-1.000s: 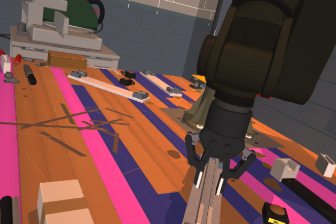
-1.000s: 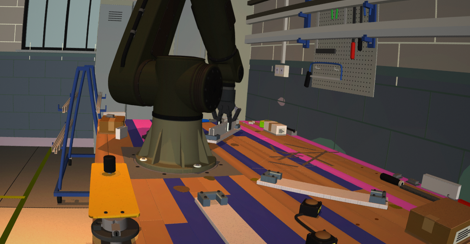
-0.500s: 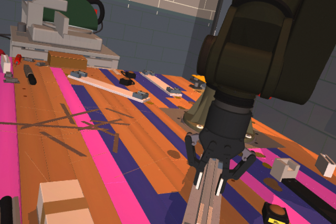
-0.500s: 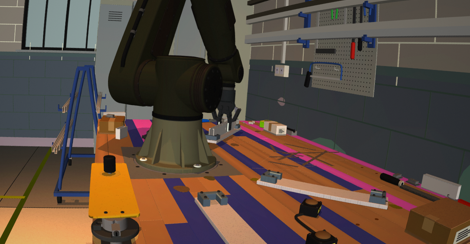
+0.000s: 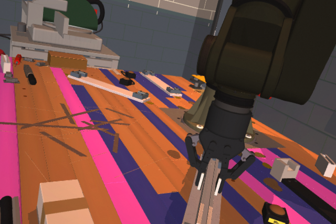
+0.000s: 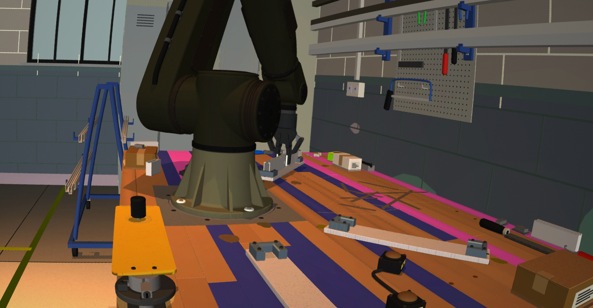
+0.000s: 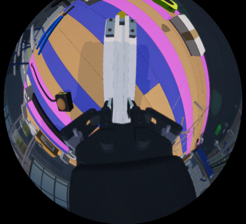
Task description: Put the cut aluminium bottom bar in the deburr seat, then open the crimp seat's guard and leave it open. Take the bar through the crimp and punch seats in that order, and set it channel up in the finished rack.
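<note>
The aluminium bottom bar [image 7: 120,68] lies along a long pale seat plate [image 5: 202,202] at the near end of the bench, its far end between grey end blocks [image 7: 121,27]. The bar [image 6: 286,159] sits beside the arm's base. Two other seat plates lie farther down the bench: a long one [image 5: 108,87] with grey blocks at each end and a shorter one [image 5: 161,83]. My gripper [image 5: 208,182] is straight over the bar with a finger on either side of it [image 7: 120,108]; it is open and holds nothing.
A cardboard box [image 5: 63,202] stands at the bench's near left corner. Black push buttons [image 5: 274,213] [image 5: 127,78] sit on the bench, a small white bracket block [image 5: 285,168] lies right of the gripper, and a chop saw [image 5: 59,23] stands at the far end.
</note>
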